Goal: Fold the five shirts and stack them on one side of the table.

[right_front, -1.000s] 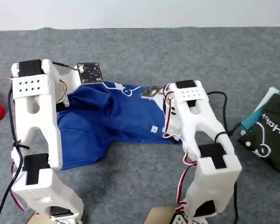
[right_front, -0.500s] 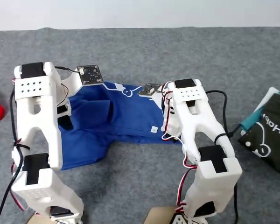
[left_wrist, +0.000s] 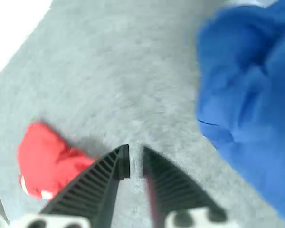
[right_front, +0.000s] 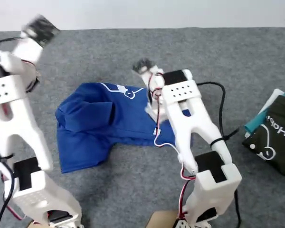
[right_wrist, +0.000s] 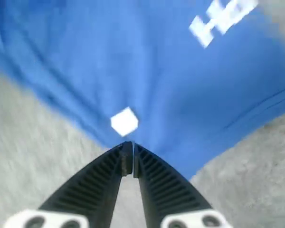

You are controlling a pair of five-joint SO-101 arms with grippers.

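Note:
A blue shirt [right_front: 104,123] lies crumpled on the grey felt table [right_front: 133,190], its left part bunched in folds. In the left wrist view my left gripper [left_wrist: 135,164] is shut and holds nothing. It hangs over bare felt between the blue shirt [left_wrist: 247,95] and a red shirt [left_wrist: 45,161]. My right gripper [right_wrist: 128,159] is shut, its tips over the hem of the blue shirt [right_wrist: 156,71], just below a small white tag [right_wrist: 124,121]. The right arm [right_front: 185,109] stands over the shirt's right part.
A stack of folded dark shirts [right_front: 275,133] with a teal layer sits at the table's right edge. The left arm [right_front: 9,104] stands tall at the left edge. Bare felt stretches behind the shirt and in front of it.
The left arm has swung up and out to the left, away from the blue shirt. The right arm has shifted left and farther back. The shirt's left part now lies uncovered and bunched.

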